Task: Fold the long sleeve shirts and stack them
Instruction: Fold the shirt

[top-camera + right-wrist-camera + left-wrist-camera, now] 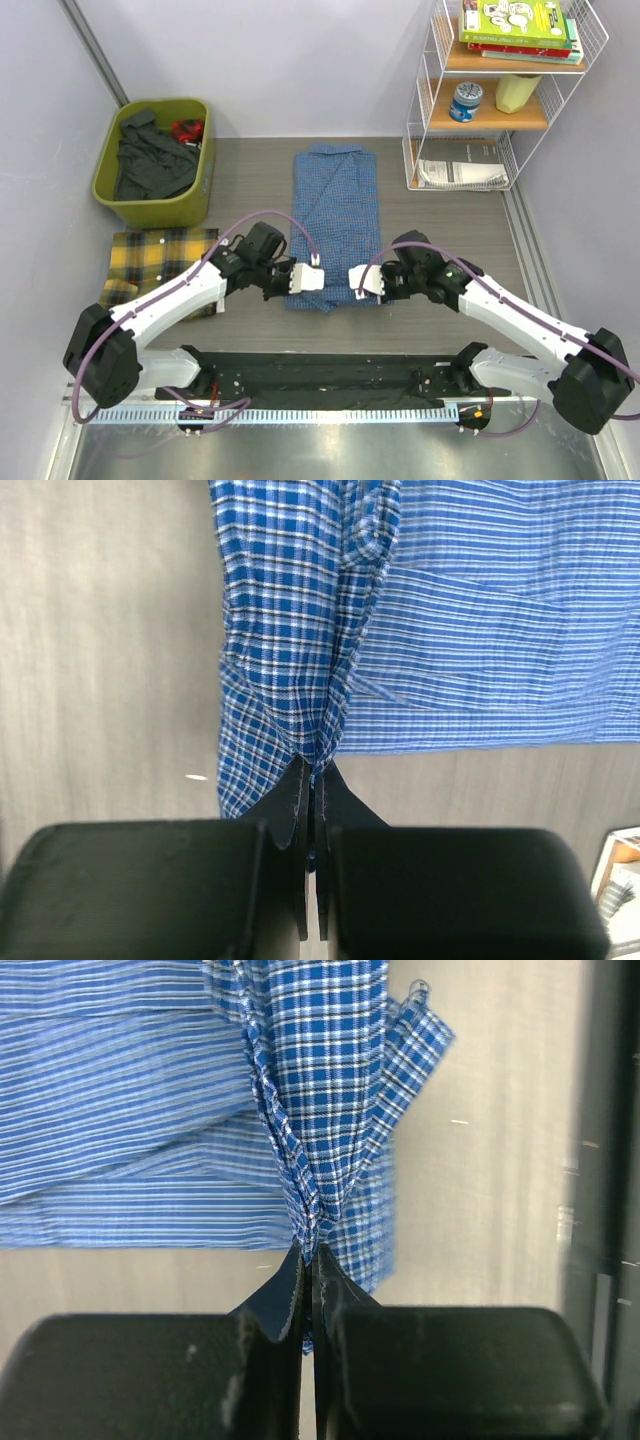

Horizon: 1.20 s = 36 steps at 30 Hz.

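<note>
The left tool is pinched tight on the near left corner of the blue checked shirt, with the cloth gathered into a ridge between its fingers. The right tool is clamped the same way on the near right corner. That shirt lies folded lengthwise at the middle of the desk. The yellow plaid shirt lies folded at the desk's left, on the near side of a green bin. Print on the books atop the wire shelf is too small to read.
</note>
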Each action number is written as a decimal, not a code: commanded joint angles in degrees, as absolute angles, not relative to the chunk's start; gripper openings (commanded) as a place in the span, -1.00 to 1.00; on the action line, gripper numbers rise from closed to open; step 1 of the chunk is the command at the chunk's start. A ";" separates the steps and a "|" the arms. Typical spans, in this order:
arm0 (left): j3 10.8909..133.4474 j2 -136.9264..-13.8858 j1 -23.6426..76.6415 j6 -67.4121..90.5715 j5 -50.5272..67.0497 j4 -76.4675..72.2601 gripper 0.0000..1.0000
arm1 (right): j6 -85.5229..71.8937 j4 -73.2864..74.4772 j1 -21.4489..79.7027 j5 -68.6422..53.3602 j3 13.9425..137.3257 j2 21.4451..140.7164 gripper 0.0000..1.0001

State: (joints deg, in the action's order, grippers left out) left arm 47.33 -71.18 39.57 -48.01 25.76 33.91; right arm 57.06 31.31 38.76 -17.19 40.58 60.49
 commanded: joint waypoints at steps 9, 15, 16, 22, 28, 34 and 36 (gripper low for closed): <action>69.23 -92.60 28.57 -52.21 26.46 28.05 -1.00 | 71.71 23.66 23.92 -25.48 61.24 83.63 -0.97; 82.15 -104.22 24.70 -52.48 25.75 26.99 -1.00 | 72.60 19.69 20.48 -27.59 72.13 96.84 -0.97; 83.66 -107.11 24.35 -52.30 25.75 26.90 -1.00 | 72.60 19.25 19.70 -27.77 73.29 99.64 -0.98; 88.33 -113.19 22.77 -53.69 25.14 26.37 -1.00 | 74.18 15.91 18.46 -28.65 77.87 107.21 -0.98; 89.03 -116.10 22.24 -53.70 24.26 25.22 -1.00 | 74.27 12.75 18.46 -29.62 77.43 109.34 -0.98; 89.47 -117.42 22.15 -52.04 24.35 24.43 -0.94 | 72.87 10.91 18.72 -29.10 75.68 109.07 -0.57; 90.70 -118.03 22.06 -49.59 23.12 24.35 -0.82 | 69.19 7.58 18.90 -27.96 75.50 108.20 -0.13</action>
State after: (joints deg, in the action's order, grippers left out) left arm 87.09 -117.45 22.52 -52.56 23.99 26.83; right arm 72.84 15.03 18.46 -27.38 75.55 110.15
